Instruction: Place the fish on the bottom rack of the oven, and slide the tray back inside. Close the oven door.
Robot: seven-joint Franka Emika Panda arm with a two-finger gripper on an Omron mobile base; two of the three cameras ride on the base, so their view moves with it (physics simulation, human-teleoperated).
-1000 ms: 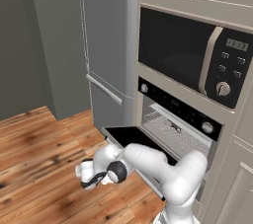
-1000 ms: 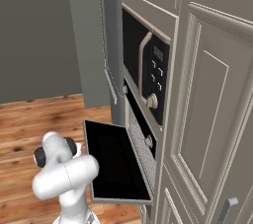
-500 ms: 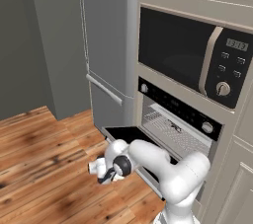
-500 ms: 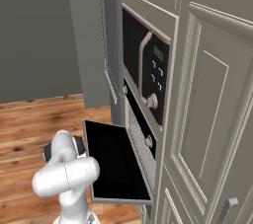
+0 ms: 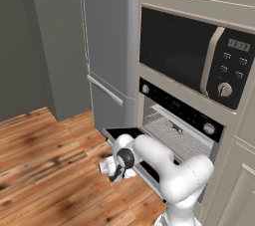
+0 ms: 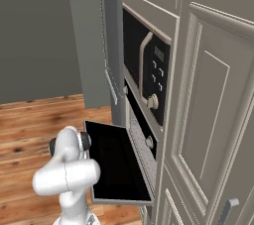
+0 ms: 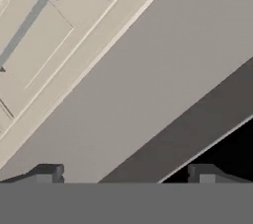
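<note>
The oven (image 5: 174, 106) stands with its door (image 6: 116, 162) folded down flat, black glass facing up. Inside, the silvery bottom rack (image 5: 162, 126) sits within the cavity and the small dark fish (image 5: 176, 128) lies on it. My gripper (image 5: 115, 170) hangs low at the door's front left edge, just below it. In the hand view the fingertips (image 7: 48, 172) stand wide apart, open and empty, facing the door's grey frame (image 7: 148, 90) close up.
A dark-glass microwave (image 5: 189, 56) sits above the oven. A tall grey fridge (image 5: 107, 46) stands to its left, and beige cabinet doors (image 6: 208, 120) to its right. Wood floor (image 5: 45, 170) spreads out in front.
The hand has swung right across the floor, toward the open door's front edge, and now sits close under it. The jaws stayed open. Door, rack and fish are unmoved.
</note>
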